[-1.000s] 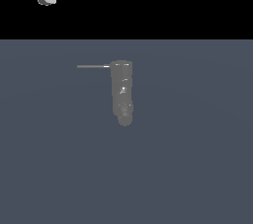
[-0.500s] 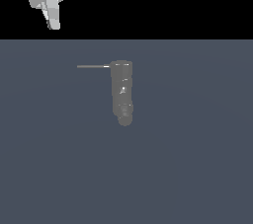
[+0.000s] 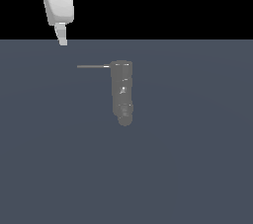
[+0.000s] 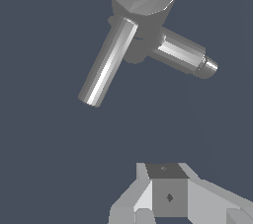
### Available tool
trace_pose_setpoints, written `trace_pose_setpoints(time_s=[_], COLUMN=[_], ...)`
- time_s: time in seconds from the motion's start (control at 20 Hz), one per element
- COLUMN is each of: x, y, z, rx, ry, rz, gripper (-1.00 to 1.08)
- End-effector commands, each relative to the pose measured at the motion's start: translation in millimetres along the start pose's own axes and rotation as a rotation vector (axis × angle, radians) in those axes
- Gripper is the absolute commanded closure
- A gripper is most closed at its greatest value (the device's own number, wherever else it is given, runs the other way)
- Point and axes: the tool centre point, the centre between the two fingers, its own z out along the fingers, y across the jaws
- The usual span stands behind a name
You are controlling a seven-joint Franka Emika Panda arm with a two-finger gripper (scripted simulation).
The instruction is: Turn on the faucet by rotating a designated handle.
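Across the last second the white robot arm's gripper (image 3: 63, 40) has come down from the top corner on the exterior view's left. More of its pale body now shows, and its tip has dropped to the far edge of the dark blue-gray floor (image 3: 188, 168), closer to the thin gray rod handle (image 3: 93, 66).

No readable text, label, brand, number or sign appears in either view.
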Motion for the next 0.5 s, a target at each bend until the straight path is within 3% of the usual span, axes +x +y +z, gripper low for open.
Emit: trace_pose_setpoints(time_s=[0.0, 0.45], x=[6, 34], y=[-12, -55], z=[9, 44], rx=[0.0, -0.002], ry=[0.001, 0.007], rz=[0.047, 0.227], gripper=[1.08, 1.08])
